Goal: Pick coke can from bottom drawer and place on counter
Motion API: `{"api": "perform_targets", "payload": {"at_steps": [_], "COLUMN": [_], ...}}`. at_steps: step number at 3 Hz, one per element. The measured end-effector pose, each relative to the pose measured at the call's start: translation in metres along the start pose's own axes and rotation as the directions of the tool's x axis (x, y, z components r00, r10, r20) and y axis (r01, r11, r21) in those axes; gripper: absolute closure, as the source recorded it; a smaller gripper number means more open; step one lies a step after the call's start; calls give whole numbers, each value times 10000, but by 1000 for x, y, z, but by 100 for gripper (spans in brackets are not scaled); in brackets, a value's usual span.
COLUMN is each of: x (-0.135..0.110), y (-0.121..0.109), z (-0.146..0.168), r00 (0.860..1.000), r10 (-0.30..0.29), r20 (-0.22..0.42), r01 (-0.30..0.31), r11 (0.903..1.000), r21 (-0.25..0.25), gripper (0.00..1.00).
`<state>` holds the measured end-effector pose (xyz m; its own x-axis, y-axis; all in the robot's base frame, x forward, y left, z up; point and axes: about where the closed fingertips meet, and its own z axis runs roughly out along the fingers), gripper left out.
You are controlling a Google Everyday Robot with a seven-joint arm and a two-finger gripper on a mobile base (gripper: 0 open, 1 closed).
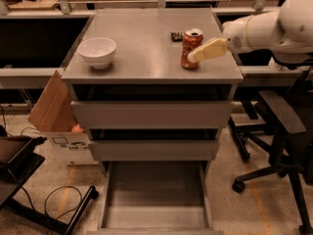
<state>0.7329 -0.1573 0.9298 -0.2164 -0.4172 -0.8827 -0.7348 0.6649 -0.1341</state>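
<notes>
The coke can (pixel 190 40) stands upright on the counter (pixel 146 38), near its right edge. My gripper (pixel 195 56) reaches in from the right on the white arm and lies against the can's lower front, partly covering it. The bottom drawer (pixel 154 195) is pulled out at the foot of the cabinet, and its grey floor is bare. The two drawers above it are closed.
A white bowl (pixel 97 51) sits on the counter's left side. A flat dark snack bar (pixel 176 35) lies just behind the can. A cardboard box (pixel 51 106) leans at the cabinet's left and a black office chair (pixel 279 116) stands at its right.
</notes>
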Motion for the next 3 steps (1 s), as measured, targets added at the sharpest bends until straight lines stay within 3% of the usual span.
{"api": "perform_targets", "payload": {"at_steps": [1,2,3], "x": [-22,-29,-34], "y": [31,65,100], "z": [-81,-147,-199], "r00": [9955,9762,9455], "r10": [-941,-2063,-3132], "r20": [-119,-665,-887], "r01": [938,2026,3089], "r11": [9953,9775,9492], "r21": [-255,-585,-595], "gripper": [0,0,0]}}
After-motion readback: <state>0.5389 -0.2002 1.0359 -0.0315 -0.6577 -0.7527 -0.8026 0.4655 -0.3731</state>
